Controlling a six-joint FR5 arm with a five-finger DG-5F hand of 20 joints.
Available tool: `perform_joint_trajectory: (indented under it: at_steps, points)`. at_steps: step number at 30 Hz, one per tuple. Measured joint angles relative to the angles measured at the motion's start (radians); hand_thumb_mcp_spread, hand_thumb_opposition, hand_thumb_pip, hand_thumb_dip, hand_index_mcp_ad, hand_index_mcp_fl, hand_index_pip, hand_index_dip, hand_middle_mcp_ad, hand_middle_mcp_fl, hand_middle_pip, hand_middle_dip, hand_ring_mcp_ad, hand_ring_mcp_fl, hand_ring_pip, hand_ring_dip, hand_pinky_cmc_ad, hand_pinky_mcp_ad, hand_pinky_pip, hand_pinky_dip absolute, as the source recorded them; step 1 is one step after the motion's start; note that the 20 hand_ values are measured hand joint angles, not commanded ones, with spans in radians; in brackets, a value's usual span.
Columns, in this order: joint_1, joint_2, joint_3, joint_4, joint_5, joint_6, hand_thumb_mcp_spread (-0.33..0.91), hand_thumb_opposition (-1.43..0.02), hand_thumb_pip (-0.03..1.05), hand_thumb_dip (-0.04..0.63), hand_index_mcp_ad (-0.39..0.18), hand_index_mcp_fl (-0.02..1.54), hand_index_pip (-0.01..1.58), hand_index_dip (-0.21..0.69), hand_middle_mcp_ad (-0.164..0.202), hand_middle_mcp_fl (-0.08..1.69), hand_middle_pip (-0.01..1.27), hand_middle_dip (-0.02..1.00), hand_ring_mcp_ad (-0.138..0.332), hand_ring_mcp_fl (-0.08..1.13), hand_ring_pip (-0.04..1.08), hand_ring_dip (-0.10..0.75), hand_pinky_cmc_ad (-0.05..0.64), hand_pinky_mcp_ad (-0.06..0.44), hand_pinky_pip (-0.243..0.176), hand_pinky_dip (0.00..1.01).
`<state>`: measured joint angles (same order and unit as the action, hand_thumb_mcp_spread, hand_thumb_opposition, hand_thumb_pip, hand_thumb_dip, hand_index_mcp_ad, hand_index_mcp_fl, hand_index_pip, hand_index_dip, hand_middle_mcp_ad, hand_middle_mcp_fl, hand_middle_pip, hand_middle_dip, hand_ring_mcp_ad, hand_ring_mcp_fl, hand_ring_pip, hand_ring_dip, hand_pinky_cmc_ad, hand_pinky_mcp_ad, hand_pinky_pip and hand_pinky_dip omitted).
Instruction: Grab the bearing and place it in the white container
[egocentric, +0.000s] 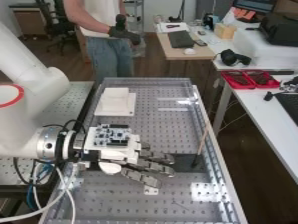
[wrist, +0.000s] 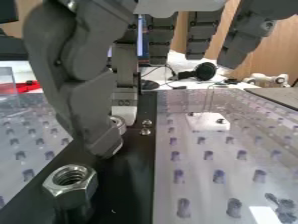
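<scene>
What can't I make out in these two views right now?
- Wrist view: most of the shiny metal piece, hidden behind the hand; I can't tell if it's the bearing.
- Wrist view: the foot of the nut, too dark.
- High view: the bench surface under the hand, covered by it.
- High view: any hollow in the white container, too small.

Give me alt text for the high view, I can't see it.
A robot hand on a white robot arm is over a perforated bench, beside the visible part of a dark strip. Farther along the bench lies a white, box-like object, possibly the container.
</scene>
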<state>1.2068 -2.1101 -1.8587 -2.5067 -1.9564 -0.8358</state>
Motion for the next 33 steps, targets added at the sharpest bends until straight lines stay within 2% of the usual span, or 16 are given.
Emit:
perform_joint_trajectory:
  at_steps: [2,6,9,13,27,33]
  points:
    - [0.000,0.000,0.001,0.001,0.000,0.000,0.44,-0.97,0.60,0.300,-0.101,0.27,1.49,0.138,0.033,0.00,0.13,0.14,0.145,0.00,0.09,0.051,0.367,0.265,-0.091,0.18]
    - [-0.001,0.001,0.003,-0.002,-0.002,-0.001,0.44,-0.97,0.59,0.298,-0.101,0.27,1.49,0.138,0.033,0.00,0.13,0.14,0.145,0.00,0.09,0.051,0.367,0.265,-0.091,0.18]
    - [-0.002,0.008,0.003,-0.004,-0.007,0.001,0.44,-0.99,0.53,0.297,-0.101,0.35,1.49,0.138,0.037,0.00,0.13,0.14,0.145,0.00,0.09,0.051,0.367,0.265,-0.091,0.18]
    - [-0.005,0.028,0.000,-0.003,-0.017,0.005,0.44,-0.99,0.53,0.300,-0.101,0.36,1.49,0.138,0.033,0.00,0.13,0.14,0.145,0.00,0.09,0.051,0.367,0.265,-0.091,0.18]
    - [-0.016,0.125,-0.037,-0.016,-0.074,0.021,0.44,-0.99,0.53,0.297,-0.101,0.36,1.49,0.138,0.033,0.00,0.14,0.14,0.145,0.00,0.09,0.051,0.367,0.265,-0.091,0.18]
    - [-0.012,0.191,-0.074,-0.031,-0.088,0.018,0.44,-0.99,0.53,0.300,-0.101,0.36,1.49,0.138,0.033,0.00,0.14,0.14,0.145,0.00,0.09,0.051,0.367,0.265,-0.091,0.18]
